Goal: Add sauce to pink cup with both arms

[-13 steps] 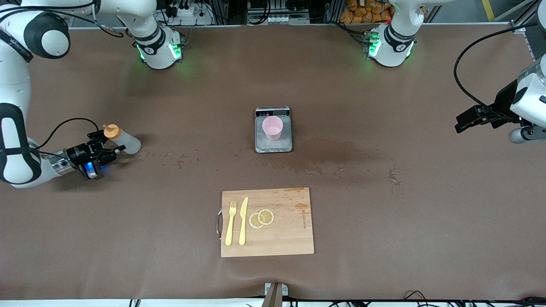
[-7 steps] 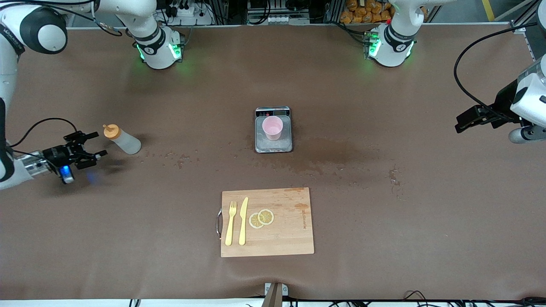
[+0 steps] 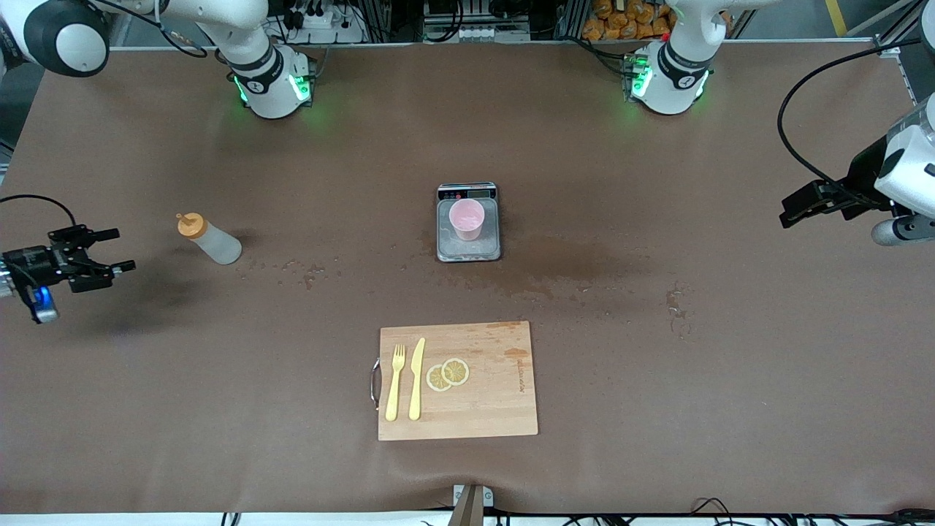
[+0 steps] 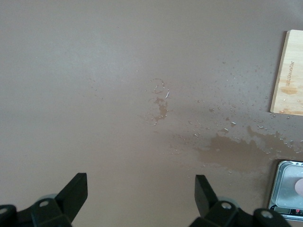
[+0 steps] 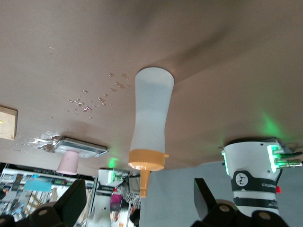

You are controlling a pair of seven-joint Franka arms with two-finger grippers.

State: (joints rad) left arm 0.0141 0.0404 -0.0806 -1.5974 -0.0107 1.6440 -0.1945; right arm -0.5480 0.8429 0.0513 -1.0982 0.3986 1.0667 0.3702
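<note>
A: Front view first. Where does the sauce bottle [image 3: 210, 238] stand?

B: Upright on the brown table [image 3: 657, 380], toward the right arm's end, with its orange nozzle cap [image 3: 191, 224] on top. The right gripper [image 3: 113, 250] hangs over the table top at that same end, well apart from the bottle, its two fingers spread and gripping nothing.

A: And the pink cup [image 3: 466, 219]?

B: It sits on the grey plate of the kitchen scale [image 3: 468, 223] at mid-table. Nearer the front camera lies a wooden cutting board [image 3: 458, 380] carrying a yellow fork [image 3: 394, 383], a yellow knife [image 3: 416, 378] and two lemon slices [image 3: 448, 374].

A: What of the left arm?

B: It waits at its own end; the left gripper [image 4: 141, 191] hovers over wet stains [image 4: 227, 151] on the table, fingers wide apart and bare, as the left wrist view shows
</note>
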